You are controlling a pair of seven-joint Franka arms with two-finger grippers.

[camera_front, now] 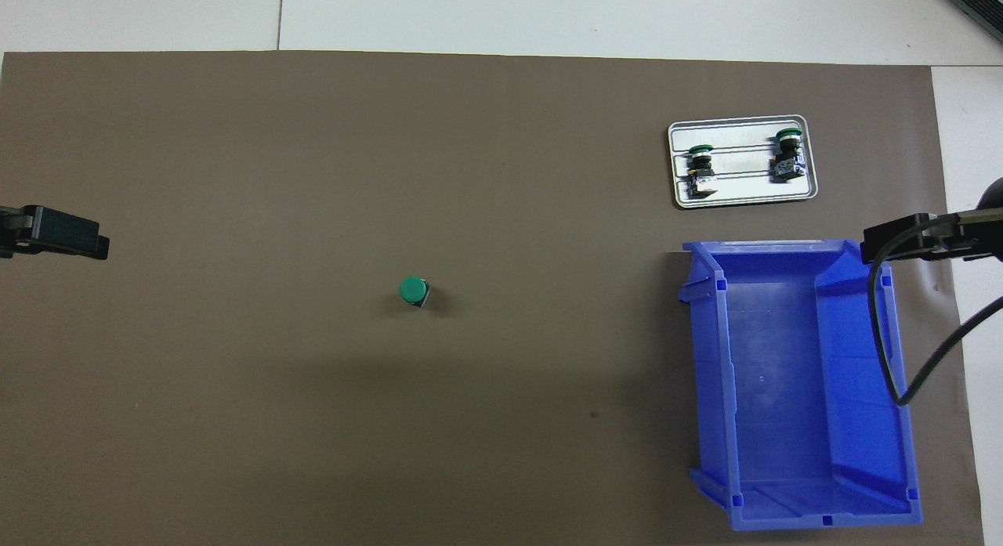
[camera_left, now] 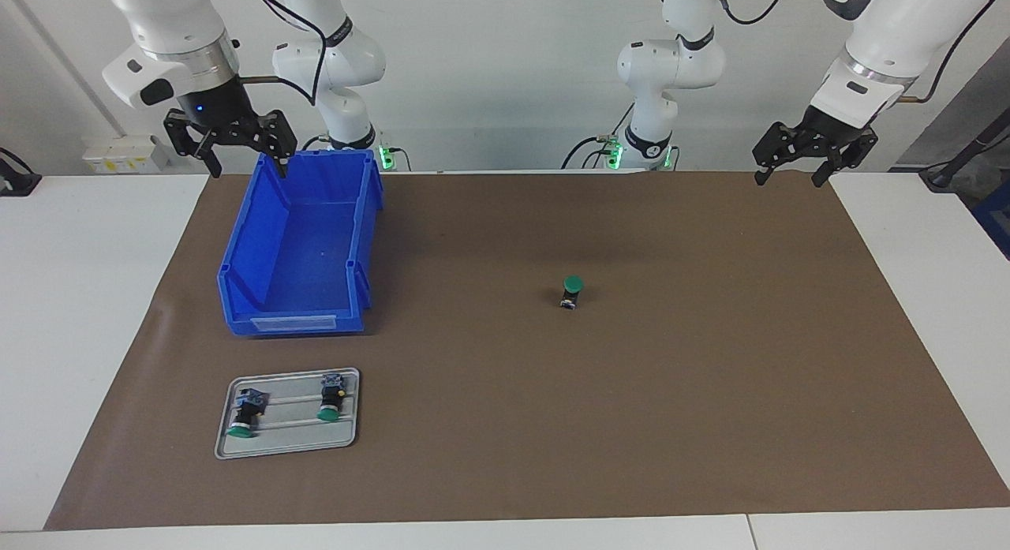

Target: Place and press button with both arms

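Note:
One green-capped button point(camera_left: 572, 291) stands cap up on the brown mat near the table's middle, also in the overhead view point(camera_front: 413, 291). Two like buttons point(camera_left: 241, 416) point(camera_left: 331, 395) lie on their sides on a grey tray point(camera_left: 293, 438), also seen from overhead point(camera_front: 701, 170) point(camera_front: 786, 157). My right gripper point(camera_left: 248, 167) is open and empty, up in the air over the tray-side end of a blue bin point(camera_left: 241, 242). My left gripper point(camera_left: 789, 177) is open and empty, raised over the mat's edge at the left arm's end. Both are well away from the standing button.
The empty blue bin point(camera_front: 705, 374) stands toward the right arm's end, with the tray point(camera_front: 744, 195) farther from the robots than it. The brown mat point(camera_left: 671, 424) covers most of the white table.

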